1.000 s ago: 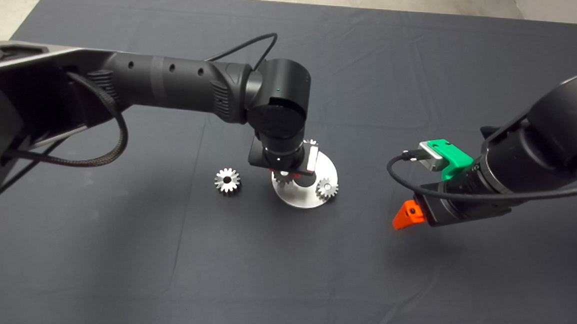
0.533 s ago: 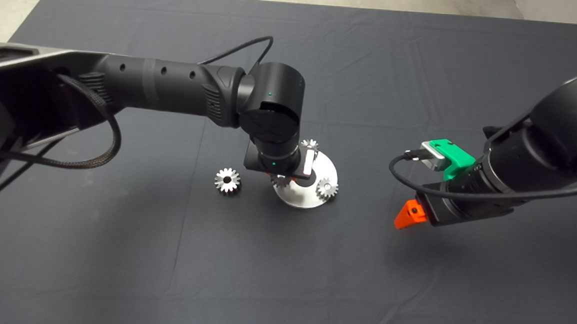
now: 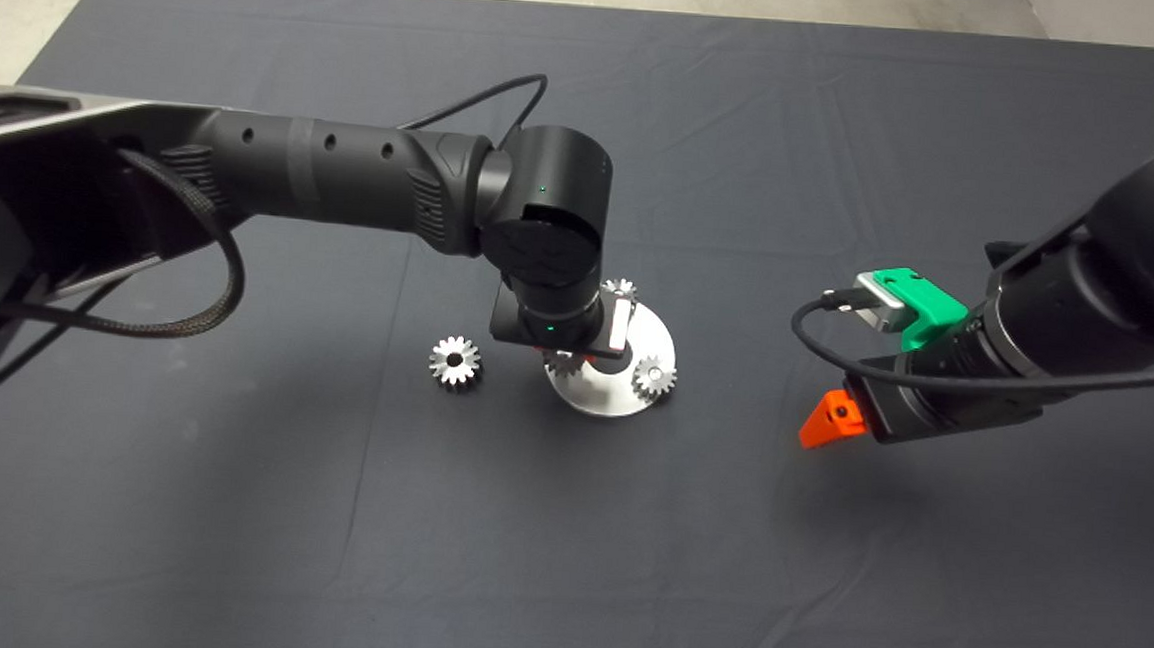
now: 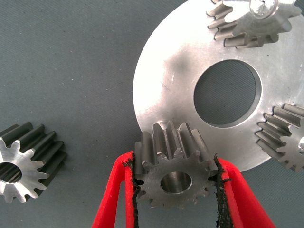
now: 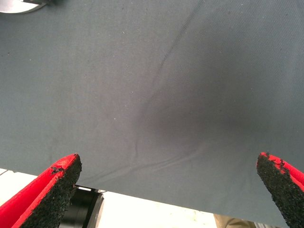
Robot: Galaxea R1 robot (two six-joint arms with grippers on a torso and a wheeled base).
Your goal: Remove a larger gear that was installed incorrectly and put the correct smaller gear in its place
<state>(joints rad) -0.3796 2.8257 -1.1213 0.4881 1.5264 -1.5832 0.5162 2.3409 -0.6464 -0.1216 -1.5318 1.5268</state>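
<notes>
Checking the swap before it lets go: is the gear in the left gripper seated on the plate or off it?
Cannot tell. The left gripper is shut on the gear, at the plate rim, hiding what is under it.

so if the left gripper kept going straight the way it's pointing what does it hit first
The left gripper points down, shut on the smaller gear. Straight on, the gear would probably meet the rim of the round metal plate first, though their gap is unclear.

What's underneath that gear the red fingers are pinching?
The left gripper is shut on the smaller gear. Under it lies the round metal plate's edge; any peg beneath is covered.
</notes>
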